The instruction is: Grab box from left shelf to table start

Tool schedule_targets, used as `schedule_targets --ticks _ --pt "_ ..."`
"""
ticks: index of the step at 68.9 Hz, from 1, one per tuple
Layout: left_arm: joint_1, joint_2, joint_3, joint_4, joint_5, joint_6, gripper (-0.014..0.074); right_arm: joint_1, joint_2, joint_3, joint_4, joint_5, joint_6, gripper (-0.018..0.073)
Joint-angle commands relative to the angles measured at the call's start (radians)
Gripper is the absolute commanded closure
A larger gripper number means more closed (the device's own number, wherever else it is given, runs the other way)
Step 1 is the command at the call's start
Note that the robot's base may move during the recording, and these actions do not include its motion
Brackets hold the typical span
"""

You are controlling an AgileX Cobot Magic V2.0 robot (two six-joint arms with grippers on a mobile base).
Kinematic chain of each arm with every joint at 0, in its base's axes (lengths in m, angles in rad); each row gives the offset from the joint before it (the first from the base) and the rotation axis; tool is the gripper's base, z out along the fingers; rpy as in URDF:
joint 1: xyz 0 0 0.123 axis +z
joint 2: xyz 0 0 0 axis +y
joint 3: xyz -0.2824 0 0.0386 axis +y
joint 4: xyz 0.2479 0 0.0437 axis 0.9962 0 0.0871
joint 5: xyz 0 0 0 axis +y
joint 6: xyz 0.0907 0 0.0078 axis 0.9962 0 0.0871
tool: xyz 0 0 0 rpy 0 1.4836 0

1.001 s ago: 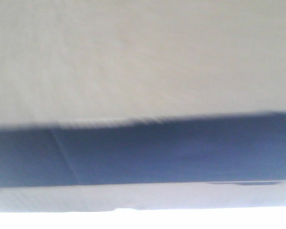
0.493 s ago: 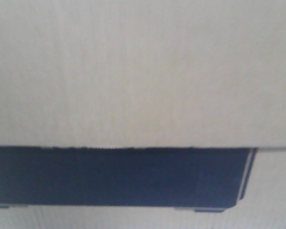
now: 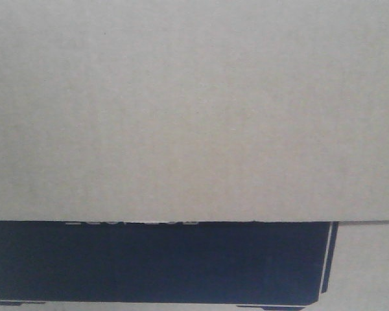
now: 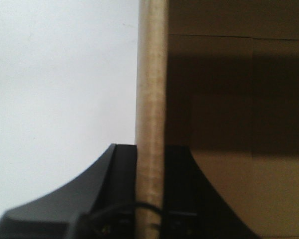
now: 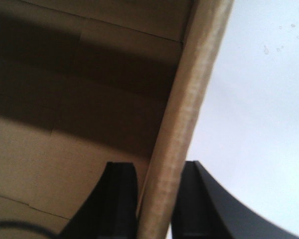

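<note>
Cardboard box [image 3: 194, 110] fills the front view, black panel [image 3: 155, 262] low, its long edge running level. Left gripper [image 4: 150, 199] and right gripper [image 5: 157, 199] each pinch an upright box wall.

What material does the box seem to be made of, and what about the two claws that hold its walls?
The box looks like matte tan corrugated cardboard: faint ribbing shows on its face, and its wall edge is thick and rough. The dark panel looks like flat printed ink, not a sticker, though that is uncertain. The left claw and right claw look like smooth black plastic with a dull finish, probably.
</note>
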Motion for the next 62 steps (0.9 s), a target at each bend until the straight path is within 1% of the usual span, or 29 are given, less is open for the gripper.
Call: schedule_targets --ticks 1,3,9,11,12,14,18,19,20,21,22,23,24,27,28,29,31,35,50,56,62 --pt "-0.002 -0.018 -0.041 -0.044 -0.074 -0.005 0.0692 0.004 -0.031 -0.042 0.067 -0.043 -0.017 0.0321" --pt "-0.002 -0.018 -0.041 -0.046 -0.072 -0.005 0.0691 0.004 -0.031 -0.042 0.067 -0.042 -0.017 0.0271" --pt "-0.002 -0.015 -0.041 -0.057 -0.072 -0.005 0.0684 0.004 -0.031 -0.042 0.057 -0.037 -0.017 0.0055" --pt "-0.002 -0.015 -0.041 -0.057 -0.072 -0.003 0.0662 0.004 -0.031 -0.042 0.056 -0.035 -0.017 -0.0009" --pt "-0.002 -0.015 -0.041 -0.057 -0.072 -0.003 0.0656 0.004 -0.031 -0.042 0.056 -0.032 -0.017 -0.0024" --pt "-0.002 -0.015 -0.041 -0.057 -0.072 -0.003 0.0622 0.004 -0.031 -0.042 0.055 -0.03 -0.017 -0.0084" --pt "-0.002 -0.015 -0.041 -0.06 -0.072 -0.003 0.0524 0.004 -0.031 -0.042 0.054 -0.027 -0.017 -0.0075" --pt "-0.002 -0.015 -0.041 -0.06 -0.072 -0.003 0.0491 0.004 -0.031 -0.042 0.054 -0.026 -0.017 -0.0071" --pt "-0.002 -0.015 -0.041 -0.06 -0.072 -0.003 0.0439 0.004 -0.031 -0.042 0.054 -0.026 -0.017 -0.0071" --pt "-0.002 -0.015 -0.041 -0.06 -0.072 -0.003 0.0439 0.004 -0.031 -0.042 0.054 -0.026 -0.017 -0.007" --pt "-0.002 -0.015 -0.041 -0.06 -0.072 -0.003 0.0402 0.004 -0.031 -0.042 0.054 -0.026 -0.017 -0.007" --pt "-0.002 -0.015 -0.041 -0.061 -0.072 -0.003 0.0344 0.004 -0.031 -0.042 0.054 -0.026 -0.017 -0.007" --pt "-0.002 -0.015 -0.041 -0.061 -0.072 -0.003 0.0324 0.004 -0.031 -0.042 0.054 -0.026 -0.017 -0.007" --pt "-0.002 -0.015 -0.041 -0.062 -0.072 -0.003 0.0209 0.004 -0.032 -0.042 0.054 -0.026 -0.017 -0.007" --pt "-0.002 -0.015 -0.041 -0.062 -0.072 -0.003 0.0157 0.004 -0.032 -0.042 0.053 -0.026 -0.017 -0.007" --pt "-0.002 -0.015 -0.041 -0.062 -0.072 -0.003 0.0157 0.004 -0.032 -0.042 0.053 -0.026 -0.017 -0.007" --pt "-0.002 -0.015 -0.041 -0.062 -0.072 -0.003 0.0084 0.004 -0.034 -0.043 0.052 -0.025 -0.017 -0.007" --pt "-0.002 -0.015 -0.041 -0.062 -0.072 -0.003 0.0019 0.004 -0.039 -0.045 0.049 -0.023 -0.017 -0.007" --pt "-0.002 -0.033 -0.095 -0.063 -0.01 -0.003 0.0028 0.004 -0.085 -0.078 0.017 -0.024 -0.017 -0.0066" --pt "-0.002 -0.082 -0.128 -0.063 -0.003 0.02 0.0029 0.004 -0.121 -0.107 0.009 -0.023 -0.017 -0.0064" --pt "-0.002 -0.151 -0.142 -0.063 -0.007 0.022 0.0029 0.004 -0.167 -0.126 0.008 -0.023 -0.017 -0.0064"
